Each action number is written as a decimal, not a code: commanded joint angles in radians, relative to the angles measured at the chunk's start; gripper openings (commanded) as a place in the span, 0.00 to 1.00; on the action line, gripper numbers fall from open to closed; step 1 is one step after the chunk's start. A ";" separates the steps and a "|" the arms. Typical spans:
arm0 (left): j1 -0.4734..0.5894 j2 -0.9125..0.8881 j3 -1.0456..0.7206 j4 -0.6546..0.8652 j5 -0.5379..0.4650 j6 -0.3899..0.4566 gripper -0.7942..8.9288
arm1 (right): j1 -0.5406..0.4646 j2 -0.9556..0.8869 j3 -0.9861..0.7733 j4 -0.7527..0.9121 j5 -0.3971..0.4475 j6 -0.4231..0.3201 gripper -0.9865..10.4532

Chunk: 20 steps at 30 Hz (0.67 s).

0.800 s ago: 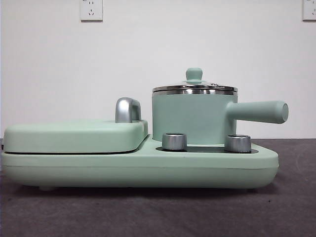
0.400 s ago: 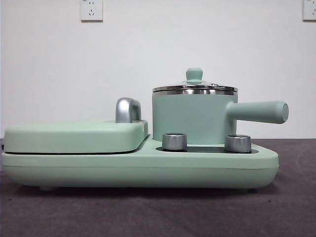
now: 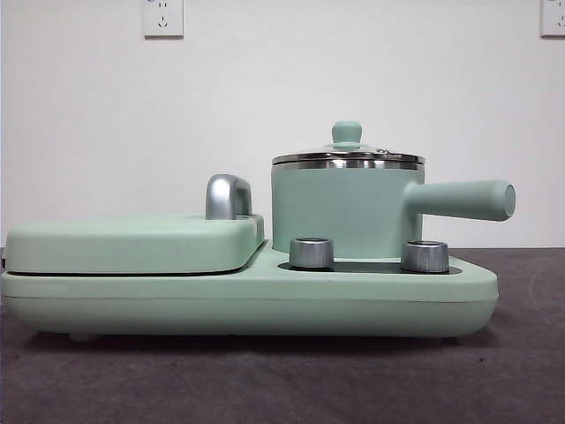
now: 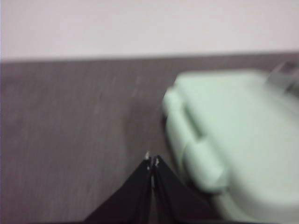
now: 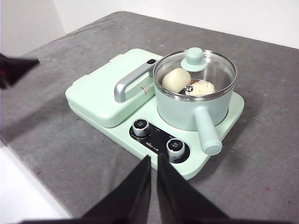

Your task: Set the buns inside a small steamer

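Buns: both are in the small steamer [image 5: 194,95] already, seen through the glass lid [image 5: 196,70]; smooth bun [image 5: 176,79] toward the griddle side, ridged bun [image 5: 202,87] just beside it; whether they touch, cannot tell

Right gripper [image 5: 153,161]: jaws pressed together, nothing between them; it hangs high and back from the appliance, looking down on the whole of it; well apart from the pot

Left gripper [image 4: 152,163]: jaws closed to a point, empty; blurred picture; it sits just beside the rounded corner of the griddle lid [image 4: 233,135], over bare table [image 4: 70,140]

Steamer: stands on the cooker base [image 3: 265,305] behind the two steel dials [image 3: 312,253]; long side handle [image 3: 463,200] pointing away from the griddle; lid seated on the steel rim, green knob [image 3: 347,133] on top

Front view: no arm in sight; pot closed and level

Stage, by my reading: buns in, lid on; the task looks as good as done, both arms clear of the pot

How the buns would handle: light and soft, I judge; a hard pinch would dent them; the smooth one looks likely to slip, so take it across its broad middle with gentle closure; the ridged one offers grip along its spiral grooves, though the ridges could crush

Getting at them: lid first, by the knob, lifted straight up; glass, so set it down softly

Risk: knocking the long handle would turn the pot on its base
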 commanded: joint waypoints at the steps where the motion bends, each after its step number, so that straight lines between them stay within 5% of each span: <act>1: 0.026 -0.002 -0.045 0.052 0.002 0.013 0.09 | 0.006 0.002 0.008 0.011 0.000 -0.007 0.10; 20: 0.072 -0.002 -0.084 0.070 -0.004 0.015 0.09 | 0.006 0.002 0.008 0.011 0.000 -0.007 0.10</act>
